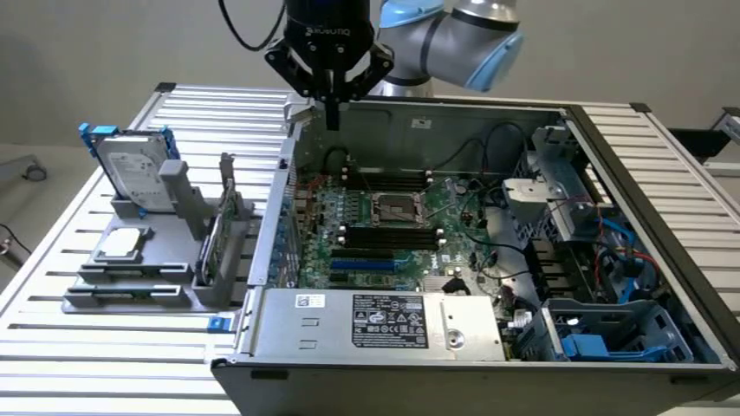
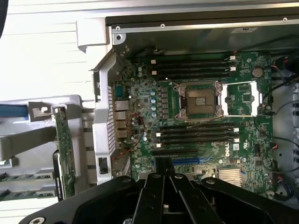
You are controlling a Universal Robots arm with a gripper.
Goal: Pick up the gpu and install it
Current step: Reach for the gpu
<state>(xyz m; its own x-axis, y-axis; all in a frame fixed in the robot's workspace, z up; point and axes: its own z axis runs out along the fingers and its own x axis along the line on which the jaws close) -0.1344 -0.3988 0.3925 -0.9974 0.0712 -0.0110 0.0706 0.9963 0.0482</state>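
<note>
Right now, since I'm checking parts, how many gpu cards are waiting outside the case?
1: the gpu stands on edge in the grey rack, at the exterior view's left of the open case. Others could be hidden behind the rack's posts.

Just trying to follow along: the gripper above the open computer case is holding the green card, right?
No. That gripper is shut on nothing; the exterior view shows the green card standing in the gray rack beside the case.
</note>
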